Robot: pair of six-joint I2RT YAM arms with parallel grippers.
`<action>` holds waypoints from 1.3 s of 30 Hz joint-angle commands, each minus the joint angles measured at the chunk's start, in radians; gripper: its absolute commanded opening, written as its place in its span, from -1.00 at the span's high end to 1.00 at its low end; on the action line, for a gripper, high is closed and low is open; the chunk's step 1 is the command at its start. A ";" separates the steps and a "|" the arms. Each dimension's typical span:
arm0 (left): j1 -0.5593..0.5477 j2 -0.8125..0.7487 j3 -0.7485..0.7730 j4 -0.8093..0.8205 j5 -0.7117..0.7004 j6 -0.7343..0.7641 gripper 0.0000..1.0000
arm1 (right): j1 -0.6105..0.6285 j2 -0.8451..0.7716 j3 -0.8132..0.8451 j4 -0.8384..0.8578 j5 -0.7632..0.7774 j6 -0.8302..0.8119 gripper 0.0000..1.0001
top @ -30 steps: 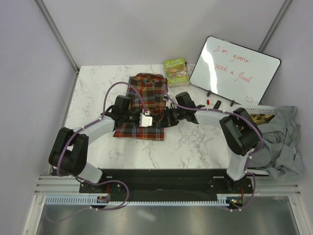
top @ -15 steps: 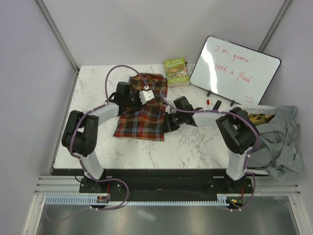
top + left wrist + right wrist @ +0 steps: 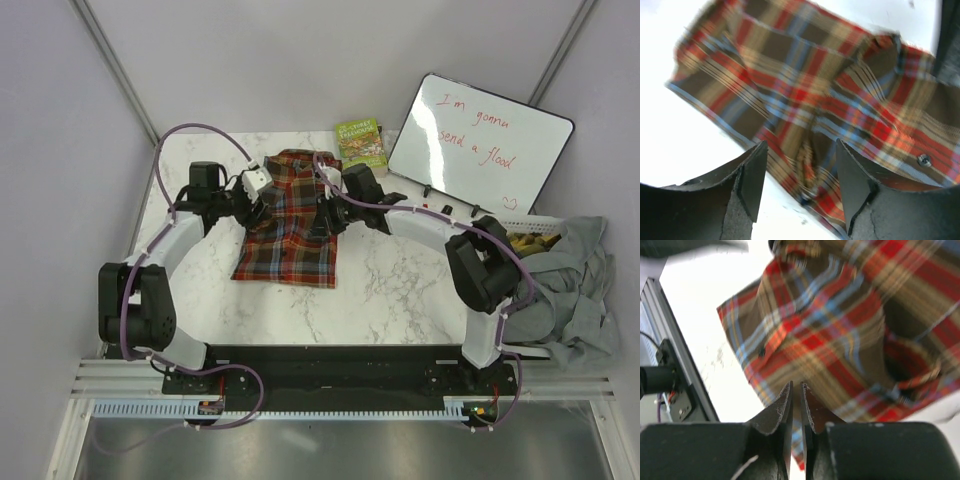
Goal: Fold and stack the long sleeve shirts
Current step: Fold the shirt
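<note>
A plaid long sleeve shirt [image 3: 290, 240] in red, brown and blue lies on the marble table [image 3: 400, 290]. My left gripper [image 3: 262, 203] hovers at its upper left edge. In the left wrist view the shirt [image 3: 840, 100] spreads beyond the left gripper [image 3: 800, 182], which is open with nothing between its fingers. My right gripper [image 3: 322, 215] sits at the shirt's right edge. In the right wrist view the right gripper [image 3: 796, 390] is shut above the plaid cloth [image 3: 840, 315], with no cloth seen in its jaws.
A green book [image 3: 361, 145] lies just right of the shirt's collar end. A whiteboard [image 3: 480, 140] leans at the back right. Grey clothes [image 3: 580, 290] hang over a white basket [image 3: 535, 225] at the table's right edge.
My left gripper let go of the cloth, opened and drew back to the shirt's left edge. The right gripper moved up along the right edge. The shirt now lies flatter.
</note>
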 commanded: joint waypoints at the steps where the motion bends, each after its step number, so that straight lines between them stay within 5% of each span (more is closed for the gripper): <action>1: 0.024 0.045 -0.025 -0.130 -0.024 0.072 -0.30 | 0.008 0.117 0.119 0.013 0.049 -0.015 0.67; 8: 0.019 0.102 0.008 -0.149 0.088 0.087 -0.32 | 0.016 0.234 0.197 0.070 0.081 0.002 0.68; 17: 0.021 0.275 0.097 -0.121 -0.125 0.082 -0.32 | 0.022 0.329 0.208 0.054 0.127 -0.036 0.65; 27: 0.021 0.381 0.219 0.018 -0.274 -0.001 0.15 | 0.038 0.338 0.203 -0.011 0.159 -0.147 0.65; 30: 0.024 0.400 0.268 -0.021 -0.292 -0.007 0.05 | 0.038 0.330 0.224 -0.036 0.164 -0.176 0.62; 32: 0.051 0.340 0.255 -0.046 -0.231 -0.045 -0.04 | 0.039 0.309 0.244 -0.057 0.156 -0.182 0.56; 35: 0.084 0.213 0.247 -0.223 0.107 -0.116 -0.24 | 0.039 0.216 0.246 -0.097 0.104 -0.188 0.44; 39: 0.079 0.056 0.116 -0.316 0.329 -0.277 -0.46 | 0.039 0.055 0.185 -0.096 0.012 -0.122 0.20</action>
